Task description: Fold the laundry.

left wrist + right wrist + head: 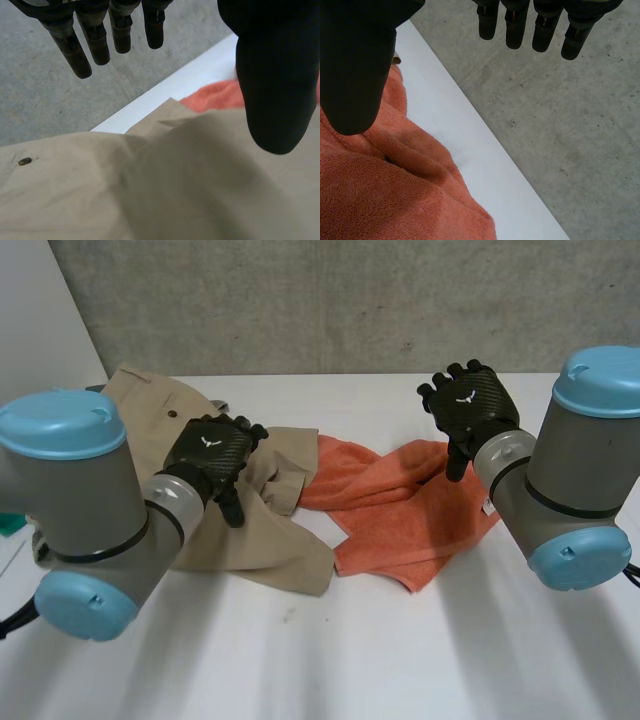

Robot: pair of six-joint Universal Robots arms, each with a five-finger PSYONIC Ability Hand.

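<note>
Spanning the scene, a white tabletop (330,660) runs back to a grey concrete wall (350,300). Khaki garment (270,550) lies crumpled at the left, partly hidden behind the left arm (80,510). Orange towel (400,530) sits rumpled beside it, touching, its right edge cut off by the right arm (580,470). Left hand (208,455) is over the khaki cloth, fingers (70,45) straight, clear of the thumb, holding nothing. Right hand (468,405) is over the towel's far edge, fingers (515,25) likewise straight, empty. Left wrist view catches a small dark button (25,161) on the khaki.
</note>
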